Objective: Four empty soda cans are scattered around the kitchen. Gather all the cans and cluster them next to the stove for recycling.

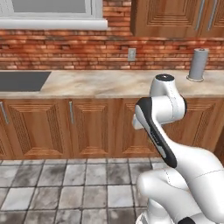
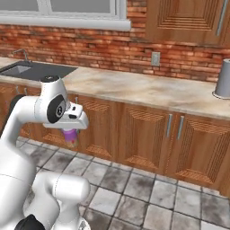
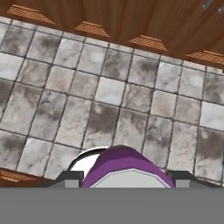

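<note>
One can (image 3: 124,168), purple here rather than red, sits clamped between your gripper (image 2: 70,136) fingertips (image 3: 70,178), hanging over open tiled floor (image 3: 109,109). Ahead of the gripper you have cabinet doors (image 2: 134,134) under the counter edge (image 2: 148,105); your arm is folded low, hand pointing down.

So the white arm is folded up at the near left, with its gripper (image 2: 70,134) pointing down at the tiled floor (image 2: 148,197) and clamped on a small purple can (image 2: 70,135). Behind it run the wooden cabinets (image 2: 143,139) under a marble counter (image 2: 134,87), with the sink (image 2: 33,70) far left and a grey canister (image 2: 223,78) far right.
</note>
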You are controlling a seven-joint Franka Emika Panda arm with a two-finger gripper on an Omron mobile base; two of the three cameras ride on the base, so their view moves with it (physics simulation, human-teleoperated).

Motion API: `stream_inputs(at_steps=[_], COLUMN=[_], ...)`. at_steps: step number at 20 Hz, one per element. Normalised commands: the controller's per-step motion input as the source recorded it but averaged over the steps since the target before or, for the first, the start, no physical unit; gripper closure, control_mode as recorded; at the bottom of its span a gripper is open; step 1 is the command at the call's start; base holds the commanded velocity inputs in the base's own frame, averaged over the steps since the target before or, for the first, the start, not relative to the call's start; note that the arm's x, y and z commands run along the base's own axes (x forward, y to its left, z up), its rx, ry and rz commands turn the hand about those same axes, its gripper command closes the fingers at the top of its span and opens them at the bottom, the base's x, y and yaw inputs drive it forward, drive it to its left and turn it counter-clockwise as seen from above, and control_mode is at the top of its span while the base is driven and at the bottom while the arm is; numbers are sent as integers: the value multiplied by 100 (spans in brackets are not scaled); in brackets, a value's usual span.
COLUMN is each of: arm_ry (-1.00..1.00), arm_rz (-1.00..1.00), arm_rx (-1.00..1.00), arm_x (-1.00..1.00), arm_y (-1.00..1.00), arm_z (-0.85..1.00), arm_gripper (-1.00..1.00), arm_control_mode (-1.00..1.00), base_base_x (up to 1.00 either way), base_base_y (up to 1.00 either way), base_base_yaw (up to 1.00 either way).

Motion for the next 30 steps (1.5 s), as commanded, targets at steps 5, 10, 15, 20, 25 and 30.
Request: stream_inputs(at_steps=[5, 10, 15, 20, 25, 30], arm_ry=[0, 0, 0, 0, 0, 0], arm_rz=[0, 0, 0, 0, 0, 0], arm_rx=[0, 0, 0, 0, 0, 0], arm_x=[0, 0, 0, 0, 0, 0], arm_y=[0, 0, 0, 0, 0, 0], arm_z=[0, 0, 0, 0, 0, 0], arm_gripper=[100, 100, 100, 100, 100, 100], arm_control_mode=[100, 100, 100, 100, 100, 100], base_base_x=[26, 40, 46, 61, 68, 67], base_base_y=[40, 29, 29, 15, 3, -1], base_base_yaw=[31, 30, 28, 26, 27, 29])
